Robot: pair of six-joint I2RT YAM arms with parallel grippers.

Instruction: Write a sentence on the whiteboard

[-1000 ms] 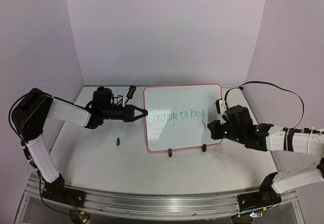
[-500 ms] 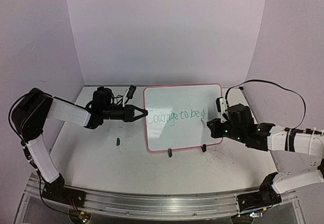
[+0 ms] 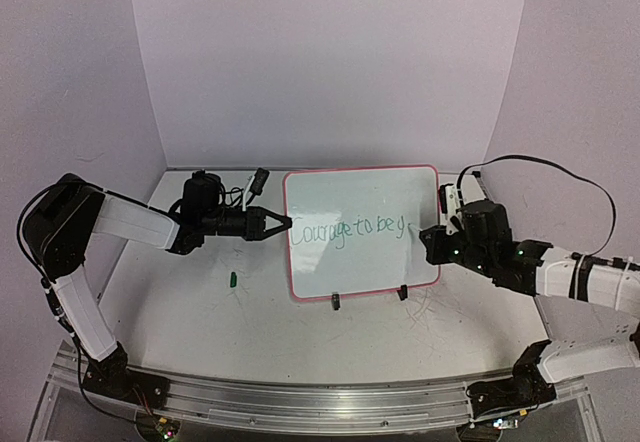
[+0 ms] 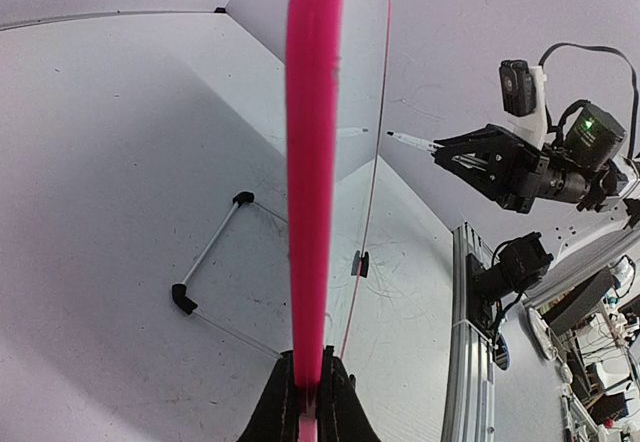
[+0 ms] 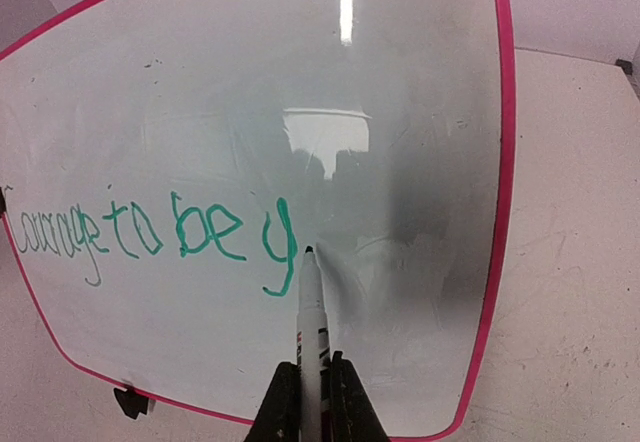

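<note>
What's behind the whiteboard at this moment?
In the left wrist view, a thin wire stand with black end caps rests on the table behind the whiteboard. In the top view the board itself covers that area, so nothing behind it shows there.

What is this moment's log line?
left gripper shut on whiteboard | right gripper shut on marker | sentence: "Courage to be y"

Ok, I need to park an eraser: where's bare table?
Bare: the table between whiteboard and front rail, right of the green object. Crowded: the board's sides, where the left gripper clamps it and the right gripper holds a marker.
</note>
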